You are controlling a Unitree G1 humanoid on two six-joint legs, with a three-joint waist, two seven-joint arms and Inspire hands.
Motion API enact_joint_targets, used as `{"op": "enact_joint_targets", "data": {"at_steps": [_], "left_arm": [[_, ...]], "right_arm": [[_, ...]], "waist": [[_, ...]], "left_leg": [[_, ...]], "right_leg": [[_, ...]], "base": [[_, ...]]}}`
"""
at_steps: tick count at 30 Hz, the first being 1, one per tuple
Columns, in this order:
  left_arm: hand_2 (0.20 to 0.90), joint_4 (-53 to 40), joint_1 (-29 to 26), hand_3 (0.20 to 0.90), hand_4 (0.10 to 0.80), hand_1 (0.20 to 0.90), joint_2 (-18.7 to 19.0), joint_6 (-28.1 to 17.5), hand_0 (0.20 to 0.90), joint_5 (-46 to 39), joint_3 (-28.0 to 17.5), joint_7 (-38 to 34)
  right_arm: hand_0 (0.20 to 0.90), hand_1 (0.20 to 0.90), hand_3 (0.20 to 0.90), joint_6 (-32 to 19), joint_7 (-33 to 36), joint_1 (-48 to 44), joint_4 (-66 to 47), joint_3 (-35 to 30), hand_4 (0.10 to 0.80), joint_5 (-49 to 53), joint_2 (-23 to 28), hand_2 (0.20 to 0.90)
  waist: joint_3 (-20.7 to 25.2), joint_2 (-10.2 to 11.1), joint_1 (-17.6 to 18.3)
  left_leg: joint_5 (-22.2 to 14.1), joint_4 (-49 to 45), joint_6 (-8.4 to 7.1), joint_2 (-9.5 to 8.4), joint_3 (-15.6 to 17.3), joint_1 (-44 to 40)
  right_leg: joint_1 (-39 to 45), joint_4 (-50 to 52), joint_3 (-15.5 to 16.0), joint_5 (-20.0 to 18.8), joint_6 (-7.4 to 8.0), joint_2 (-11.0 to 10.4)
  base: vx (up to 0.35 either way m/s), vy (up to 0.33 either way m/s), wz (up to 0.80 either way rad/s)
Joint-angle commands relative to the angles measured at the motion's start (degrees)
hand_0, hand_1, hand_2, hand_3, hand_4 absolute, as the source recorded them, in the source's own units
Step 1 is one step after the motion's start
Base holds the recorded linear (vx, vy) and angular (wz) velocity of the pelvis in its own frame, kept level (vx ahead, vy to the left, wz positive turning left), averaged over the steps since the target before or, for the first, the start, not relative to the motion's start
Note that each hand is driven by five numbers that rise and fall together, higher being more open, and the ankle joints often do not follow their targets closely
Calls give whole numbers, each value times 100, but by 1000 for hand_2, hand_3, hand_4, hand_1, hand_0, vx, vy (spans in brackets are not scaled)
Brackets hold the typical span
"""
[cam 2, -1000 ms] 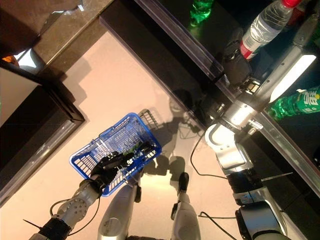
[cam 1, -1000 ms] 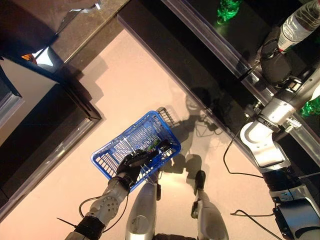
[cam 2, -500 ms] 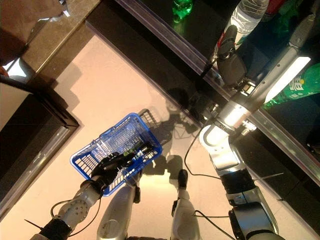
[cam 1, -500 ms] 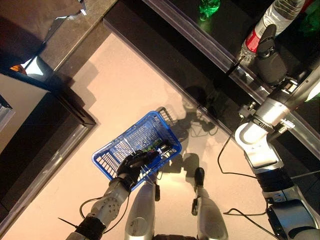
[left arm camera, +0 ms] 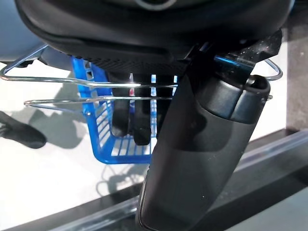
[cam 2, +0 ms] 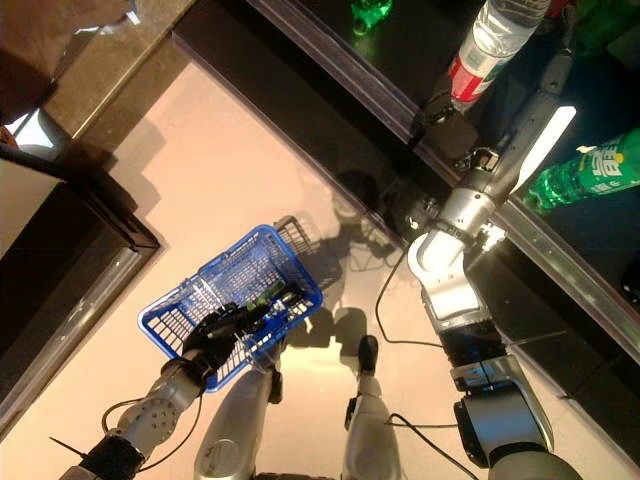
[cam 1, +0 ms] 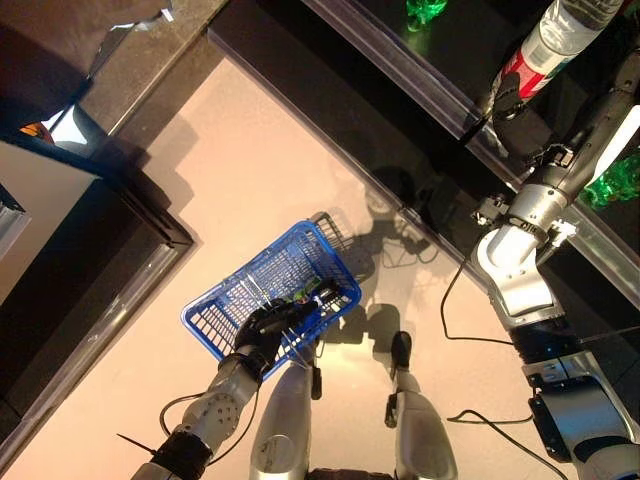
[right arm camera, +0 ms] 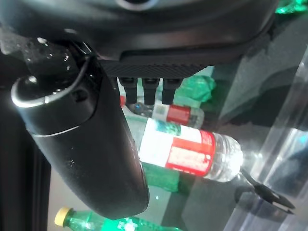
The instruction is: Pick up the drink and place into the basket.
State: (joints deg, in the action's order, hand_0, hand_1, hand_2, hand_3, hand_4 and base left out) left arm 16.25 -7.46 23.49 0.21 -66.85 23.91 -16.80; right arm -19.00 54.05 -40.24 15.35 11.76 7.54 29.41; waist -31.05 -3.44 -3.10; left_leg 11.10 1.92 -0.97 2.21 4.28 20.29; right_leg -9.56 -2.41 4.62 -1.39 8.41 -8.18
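Where eyes blur, drink (right arm camera: pixel 192 151) label red-white

R hand (cam 1: pixel 520 115) drawn nearer clear bottle (cam 2: pixel 487 47), fingers extended

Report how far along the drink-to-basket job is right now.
Done: the left hand is curled round the wire handles of the blue plastic basket, holding it above the floor. In hand: the right hand is at the shelf beside the clear bottle with the red-and-white label; a grasp is not evident. Left: grip the bottle, carry it over and drop it into the basket.
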Motion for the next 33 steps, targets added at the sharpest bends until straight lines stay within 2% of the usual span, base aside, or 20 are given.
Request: {"op": "enact_joint_targets", "data": {"at_steps": [1, 9, 16, 21, 33], "left_arm": [[300, -1184, -8, 200, 100, 300, 37, -683, 300, -14, -77, 306], [300, -1215, -59, 200, 100, 300, 107, -727, 300, -50, 51, 282], [300, -1269, -16, 200, 100, 300, 175, -721, 300, -128, 33, 306], [300, -1255, -14, 200, 100, 300, 244, -628, 300, -149, -32, 382], [300, -1291, 70, 200, 100, 300, 439, -501, 300, -157, -115, 529]], "right_arm": [[900, 900, 900, -459, 35, -981, -292, -72, 800, 77, 760, 900], [900, 900, 900, -711, 1, -1541, 415, -199, 800, 748, 970, 900], [900, 900, 900, -953, -477, -1755, 663, -268, 800, 1546, 1091, 900], [900, 900, 900, -1017, -1400, -1957, 917, -267, 800, 2639, 1118, 900], [900, 900, 900, -827, -3138, -2406, 1238, -14, 800, 3960, 1353, 900]], "waist": [[126, -272, -45], [126, -374, -76], [126, -449, -78], [126, -450, -139], [126, -404, -252]], "left_leg": [[-725, -694, -221, -30, -147, 8], [-751, -747, -187, -78, -194, 281], [-753, -746, -173, -109, -163, 366], [-748, -738, -182, -104, -178, 375], [-756, -725, -174, -109, -261, 347]], "right_leg": [[-763, 595, 276, -331, -243, -148], [-1101, 656, 226, -396, -197, -210], [-1244, 676, 191, -420, -190, -233], [-1248, 691, 242, -408, -182, -251], [-1198, 715, 364, -388, -179, -268]], "base": [[0, 0, 0], [0, 0, 0], [1, 4, 0], [-3, -20, 0], [2, -13, 0]]}}
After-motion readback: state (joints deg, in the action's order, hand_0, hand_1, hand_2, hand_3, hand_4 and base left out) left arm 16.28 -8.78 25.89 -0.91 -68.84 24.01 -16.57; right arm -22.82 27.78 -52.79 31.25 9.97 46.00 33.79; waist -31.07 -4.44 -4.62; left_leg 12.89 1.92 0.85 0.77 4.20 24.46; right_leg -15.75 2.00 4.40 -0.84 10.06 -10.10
